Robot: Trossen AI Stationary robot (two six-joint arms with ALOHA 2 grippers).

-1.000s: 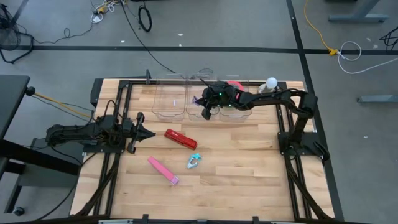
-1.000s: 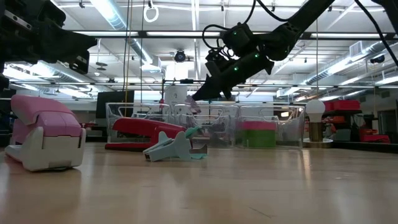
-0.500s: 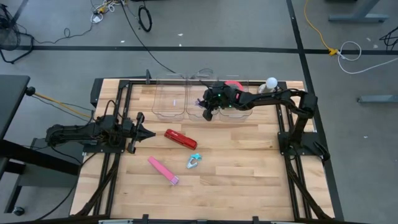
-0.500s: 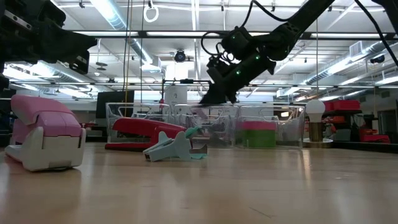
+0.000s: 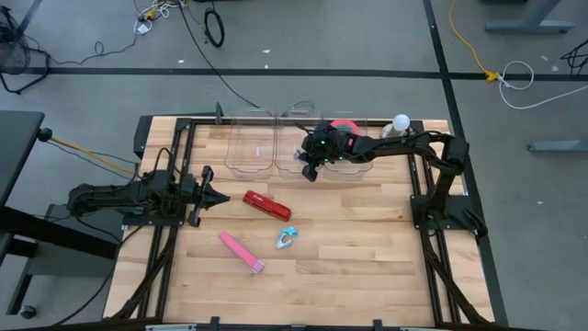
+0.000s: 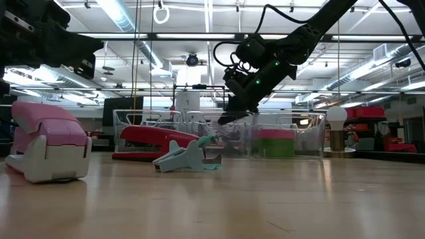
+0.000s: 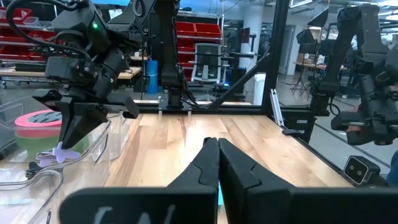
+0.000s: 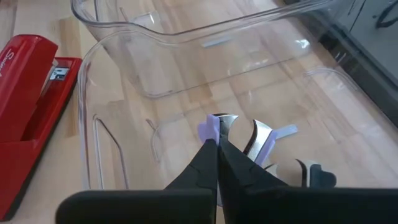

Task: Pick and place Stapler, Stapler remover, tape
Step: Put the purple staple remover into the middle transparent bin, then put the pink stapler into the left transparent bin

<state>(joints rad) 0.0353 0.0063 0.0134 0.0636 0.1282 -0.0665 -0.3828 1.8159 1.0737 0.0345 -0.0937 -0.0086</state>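
Motionless over the clear bins, the right claw is hanging pressed together, holding a staple remover. Nearer the red stapler, whose long axis is running diagonally on the worktop, the left claw is waiting, pressed together.

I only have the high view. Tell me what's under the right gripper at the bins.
Observer: A purple staple remover, held in the gripper's tips above the floor of a clear bin.
Operator: Give me that gripper's state.
Observer: The right gripper is shut, tips holding the staple remover.
Operator: Report the tape.
Observer: The red roll sits on top of a green roll, in the next bin.
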